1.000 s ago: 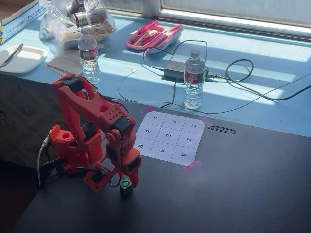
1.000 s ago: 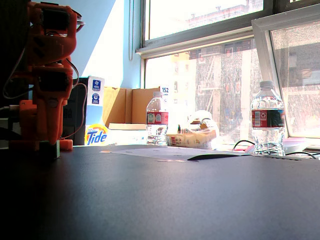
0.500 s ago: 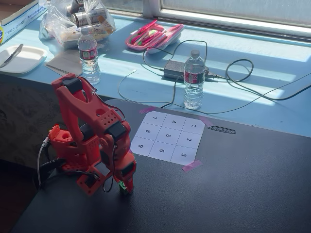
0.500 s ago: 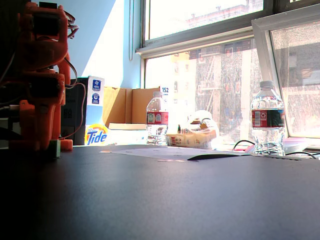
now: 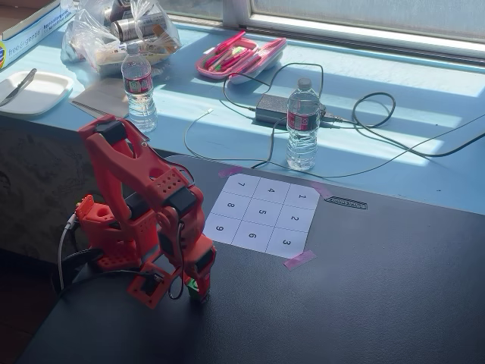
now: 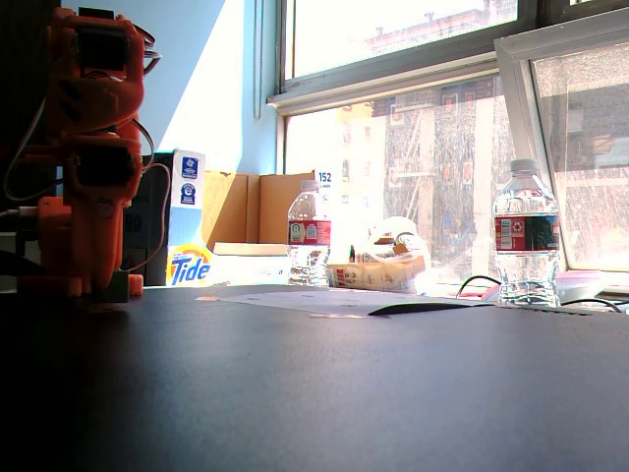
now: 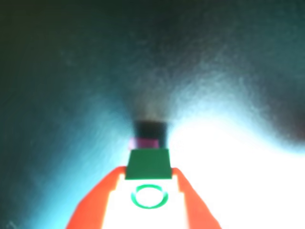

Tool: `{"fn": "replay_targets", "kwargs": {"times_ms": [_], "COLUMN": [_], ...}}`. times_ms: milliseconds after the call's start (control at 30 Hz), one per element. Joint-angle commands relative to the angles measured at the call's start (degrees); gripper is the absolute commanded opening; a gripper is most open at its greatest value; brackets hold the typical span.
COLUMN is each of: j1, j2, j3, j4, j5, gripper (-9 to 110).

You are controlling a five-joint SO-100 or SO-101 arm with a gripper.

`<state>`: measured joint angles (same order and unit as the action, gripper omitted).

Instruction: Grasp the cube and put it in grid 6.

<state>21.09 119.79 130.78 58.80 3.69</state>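
The small green cube [image 5: 192, 285] sits between the fingers of my red gripper [image 5: 195, 291], low at the dark table's near left in a fixed view. In the wrist view the cube [image 7: 148, 163] fills the gap between the two orange fingers of the gripper [image 7: 148, 171], which looks shut on it. In a fixed view from table height the gripper [image 6: 108, 290] reaches the tabletop at far left with a dark green block [image 6: 117, 287] at its tip. Grid 6 [image 5: 252, 236] is a bare white cell on the numbered sheet, to the right of and beyond the gripper.
Two water bottles [image 5: 303, 125] [image 5: 139, 87] stand behind the sheet on the blue ledge, with a charger [image 5: 273, 108] and cables. A pink pencil case [image 5: 241, 57] and a bag lie further back. Pink tape [image 5: 299, 259] holds the sheet's near corner.
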Motion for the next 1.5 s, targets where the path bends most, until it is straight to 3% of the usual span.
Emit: {"fn": "replay_targets", "kwargs": {"times_ms": [0, 600, 1133, 1467], "j1": [-3.1, -24.9, -43.1, -45.4], "j2": [1.9, -15.6, -22.9, -27.7], "j3": [-9.2, -45.7, -45.6, -39.9], "j4": [5.2, 22.7, 21.5, 14.8], "j5": [0.0, -1.1, -1.3, -0.5], "gripper": [0, 0, 0, 0]}}
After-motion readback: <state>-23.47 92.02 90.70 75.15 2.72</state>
